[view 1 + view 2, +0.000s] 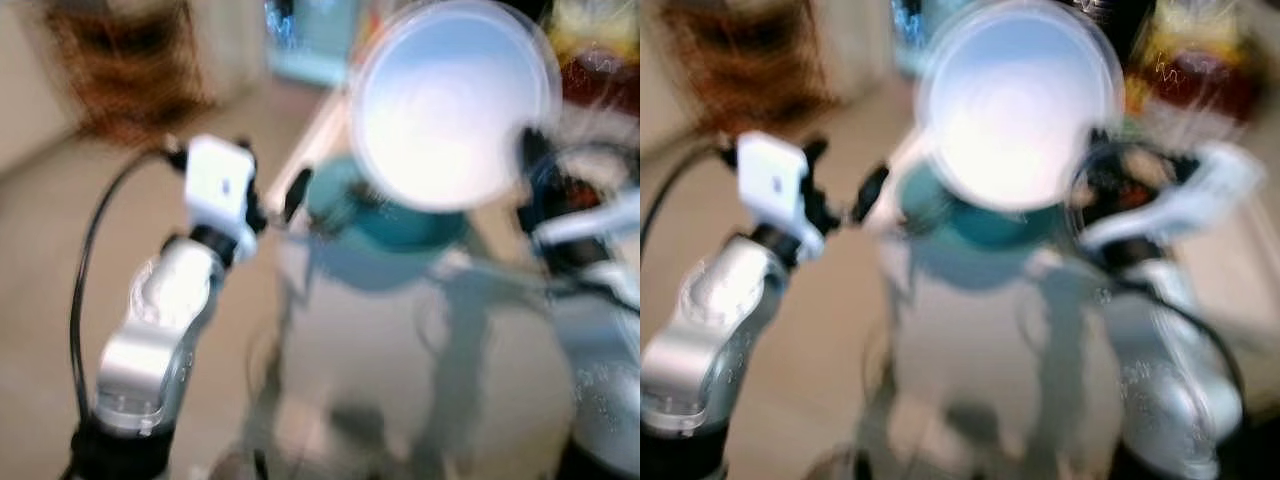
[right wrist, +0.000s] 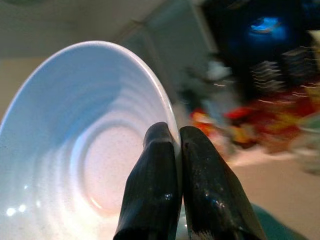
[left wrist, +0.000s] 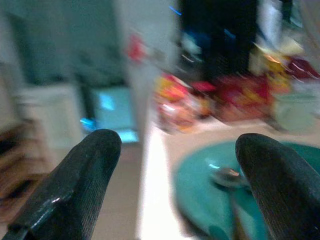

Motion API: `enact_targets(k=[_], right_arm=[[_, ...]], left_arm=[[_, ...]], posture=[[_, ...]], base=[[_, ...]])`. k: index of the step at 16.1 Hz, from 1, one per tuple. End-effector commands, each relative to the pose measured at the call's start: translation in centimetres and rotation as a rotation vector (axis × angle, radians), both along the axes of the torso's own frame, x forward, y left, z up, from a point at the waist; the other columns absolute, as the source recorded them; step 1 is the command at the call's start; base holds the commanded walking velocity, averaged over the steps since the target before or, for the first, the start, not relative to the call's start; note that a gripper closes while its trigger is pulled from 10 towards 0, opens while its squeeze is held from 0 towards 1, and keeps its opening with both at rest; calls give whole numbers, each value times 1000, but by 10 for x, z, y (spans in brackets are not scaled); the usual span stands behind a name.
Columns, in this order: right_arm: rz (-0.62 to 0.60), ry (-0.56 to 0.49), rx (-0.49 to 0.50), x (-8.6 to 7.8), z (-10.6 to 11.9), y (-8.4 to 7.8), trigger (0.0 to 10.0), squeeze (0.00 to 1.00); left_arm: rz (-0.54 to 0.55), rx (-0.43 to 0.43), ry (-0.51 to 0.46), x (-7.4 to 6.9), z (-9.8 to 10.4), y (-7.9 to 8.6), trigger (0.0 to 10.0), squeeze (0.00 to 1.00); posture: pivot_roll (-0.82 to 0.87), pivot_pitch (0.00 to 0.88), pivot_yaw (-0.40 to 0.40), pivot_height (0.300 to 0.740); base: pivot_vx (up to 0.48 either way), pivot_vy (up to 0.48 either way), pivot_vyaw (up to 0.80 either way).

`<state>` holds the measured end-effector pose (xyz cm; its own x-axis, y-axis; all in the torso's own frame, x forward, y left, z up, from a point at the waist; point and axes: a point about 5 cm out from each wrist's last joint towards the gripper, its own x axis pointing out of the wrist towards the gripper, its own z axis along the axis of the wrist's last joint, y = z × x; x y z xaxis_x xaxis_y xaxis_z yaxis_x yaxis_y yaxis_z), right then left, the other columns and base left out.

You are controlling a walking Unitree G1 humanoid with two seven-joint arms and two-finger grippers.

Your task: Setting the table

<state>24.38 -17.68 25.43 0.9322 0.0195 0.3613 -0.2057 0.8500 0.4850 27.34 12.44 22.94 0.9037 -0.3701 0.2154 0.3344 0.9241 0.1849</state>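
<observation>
A white bowl (image 1: 452,100) hangs tilted in the air above a teal plate (image 1: 385,222) on the pale table (image 1: 400,360). My right gripper (image 2: 177,145) is shut on the bowl's rim, one finger inside and one outside; the bowl's ribbed inside (image 2: 75,150) faces the wrist camera. My left gripper (image 3: 177,160) is open and holds nothing, raised at the table's left edge next to the teal plate (image 3: 200,195). A metal spoon (image 3: 227,177) lies on that plate. The head views are blurred.
Red and yellow food packets (image 3: 220,95) and a pale container (image 3: 295,112) stand along the back of the table. Beige floor (image 1: 40,260) lies left of the table, with a dark brown piece of furniture (image 1: 125,60) beyond it.
</observation>
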Motion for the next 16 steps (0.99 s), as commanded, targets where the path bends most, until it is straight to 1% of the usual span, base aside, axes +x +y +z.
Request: enact_targets(k=[1, 2, 3, 4, 6, 7, 8, 9, 10, 11, 12, 14, 15, 16], right_arm=[[-21, -15, 1, -3, 3, -1, 10000, 0], [-43, 11, -16, -3, -3, -4, 10000, 0], [-32, 56, -33, -5, -15, -2, 10000, 0], [-32, 67, -33, -6, -18, -2, 10000, 0], [-36, 118, -43, -7, -32, -3, 10000, 0], [-34, 128, -36, -8, -36, -4, 10000, 0], [25, 113, -50, -12, -41, -1, 10000, 0], [127, 92, -43, -16, -42, 3, 10000, 0], [188, 83, -31, -19, -43, 5, 10000, 0], [388, 76, -24, -30, -50, 9, 10000, 0], [510, 95, -51, -39, -59, 0, 10000, 0], [535, 115, -114, -40, -63, -10, 10000, 0], [520, 124, -160, -38, -64, -17, 10000, 0], [464, 118, -175, -33, -62, -26, 10000, 0]], left_arm=[[9, 7, 8, 0, -4, 1, 10000, 0], [17, 1, 6, 1, -4, 0, 10000, 0], [13, -1, 7, 2, -4, -2, 10000, 0], [14, 3, 9, 2, -5, -3, 10000, 0], [21, 0, 25, 1, -11, -2, 10000, 0], [27, 1, 33, -1, -15, 2, 10000, 0], [29, 9, 43, -4, -22, 7, 10000, 0], [22, 14, 44, -7, -24, 8, 10000, 0], [20, 14, 43, -8, -24, 9, 10000, 0], [10, 6, 37, -12, -23, 9, 10000, 0], [-9, 29, 36, -17, -26, 11, 10000, 0], [-16, 58, 46, -21, -30, 13, 10000, 0], [-24, 74, 53, -24, -33, 15, 10000, 0], [-20, 101, 82, -25, -42, 20, 10000, 0]], posture=[[16, 7, -29, 740], [17, 14, -30, 740], [19, 14, -28, 740], [25, 24, -27, 740], [31, 24, -27, 740], [27, 25, -30, 740], [22, 29, -40, 740], [27, 38, -45, 740], [27, 38, -45, 740], [35, 36, -52, 740], [48, 47, -59, 740], [53, 46, -60, 740], [50, 47, -62, 740], [42, 50, -61, 740]], base=[[0, 0, 0], [0, -356, 0], [0, -435, 0], [0, -439, 0], [0, -439, -591], [0, -446, -550], [0, -446, 0], [0, -446, 0], [0, -442, 0], [0, -439, 0], [0, -424, 0], [0, -416, 0], [0, -416, 0], [0, -416, 0]])
